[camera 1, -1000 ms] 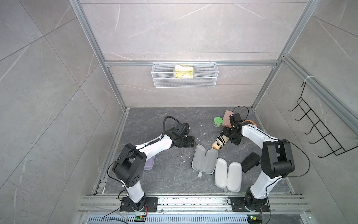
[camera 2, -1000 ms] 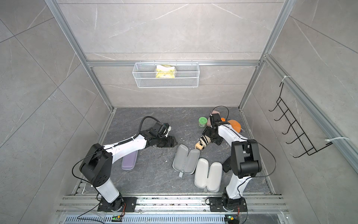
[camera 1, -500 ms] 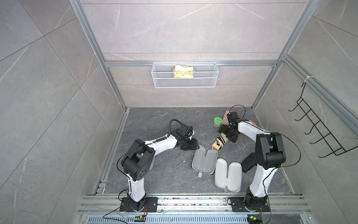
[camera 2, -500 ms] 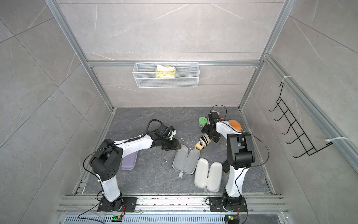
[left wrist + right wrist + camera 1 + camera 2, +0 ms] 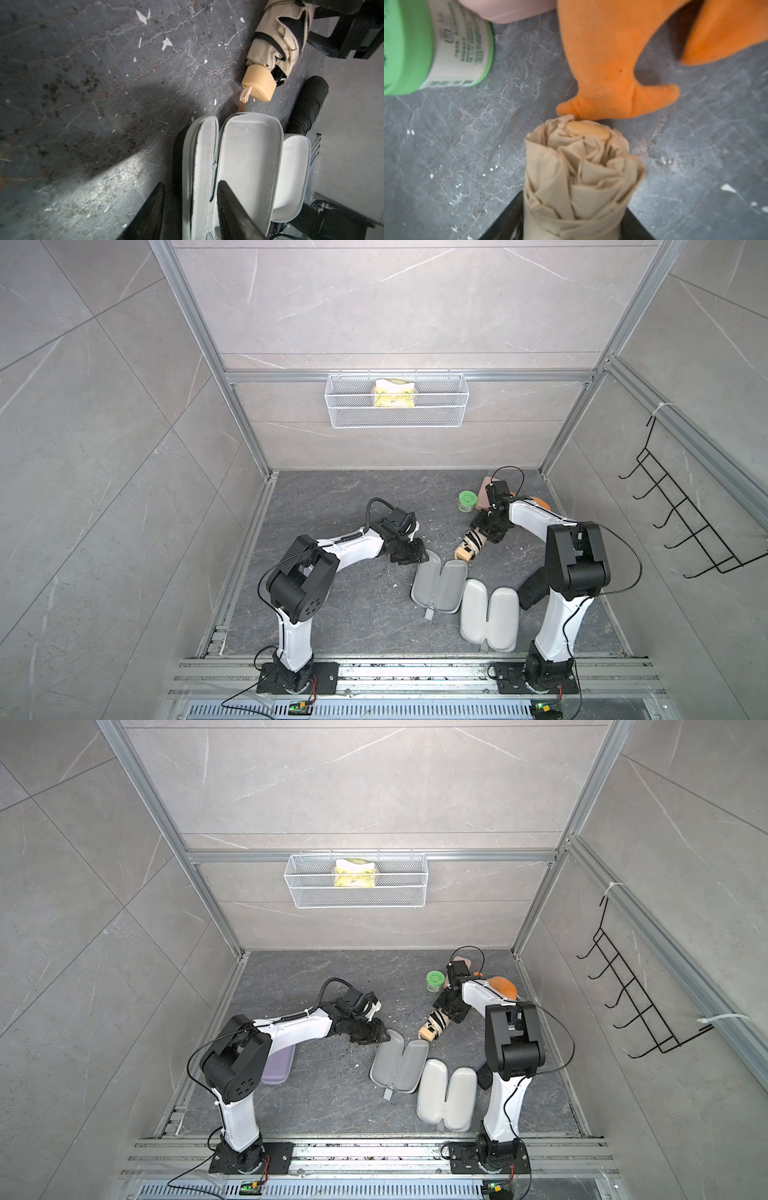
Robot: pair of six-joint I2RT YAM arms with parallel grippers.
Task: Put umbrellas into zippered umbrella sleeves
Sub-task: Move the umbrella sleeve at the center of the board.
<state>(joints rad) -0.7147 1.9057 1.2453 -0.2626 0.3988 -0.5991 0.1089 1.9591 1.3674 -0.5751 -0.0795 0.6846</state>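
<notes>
The cream umbrella (image 5: pixel 471 545) (image 5: pixel 436 1025) with its tan handle lies on the floor. My right gripper (image 5: pixel 484 533) (image 5: pixel 574 207) is closing on its fabric end (image 5: pixel 579 176). An open grey sleeve (image 5: pixel 440 585) (image 5: pixel 249 155) lies just below the handle (image 5: pixel 258 83). My left gripper (image 5: pixel 417 558) (image 5: pixel 190 182) is open and straddles one half of that sleeve. A dark gap shows at the outer finger. An open cream sleeve (image 5: pixel 490 616) lies beside it. The black umbrella (image 5: pixel 534 591) (image 5: pixel 307 104) lies by the right arm. A shut lilac sleeve (image 5: pixel 276 1065) sits under the left arm.
A green jar (image 5: pixel 467 502) (image 5: pixel 436 45), a flat pink case (image 5: pixel 484 493) and an orange plush toy (image 5: pixel 503 988) (image 5: pixel 608 62) crowd the back right corner, and the plush touches the umbrella's tip. A wire basket (image 5: pixel 397 400) hangs on the back wall, a hook rack (image 5: pixel 681 522) on the right wall.
My left gripper has moved right to the grey sleeve's rim and its jaws have narrowed. The right gripper is closing on the cream umbrella, and its arm's elbow has swung left.
</notes>
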